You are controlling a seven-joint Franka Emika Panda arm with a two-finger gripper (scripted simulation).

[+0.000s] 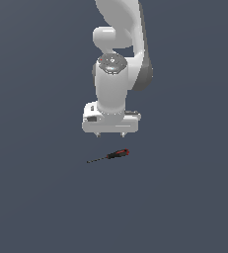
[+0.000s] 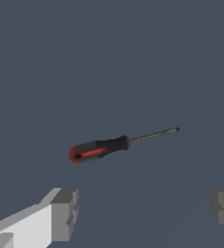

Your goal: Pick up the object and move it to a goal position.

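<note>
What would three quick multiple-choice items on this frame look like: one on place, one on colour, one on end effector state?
1. Where is the screwdriver?
A. Clamped between the fingers
B. Lying on the grey surface, apart from the end effector
C. Standing upright on its tip

2. What colours is its handle?
A. Red and black
B. Blue and white
C. All yellow

3. How is the end effector set?
A. Shut on the screwdriver
B. Shut on nothing
C. Open, holding nothing

Answers:
1 B: in the exterior view the screwdriver lies flat below the end effector, with a gap between them.
2 A: the wrist view shows a black handle with red inlay and red butt, and a thin dark shaft.
3 C: in the wrist view the fingers stand far apart with only bare surface between them.
</note>
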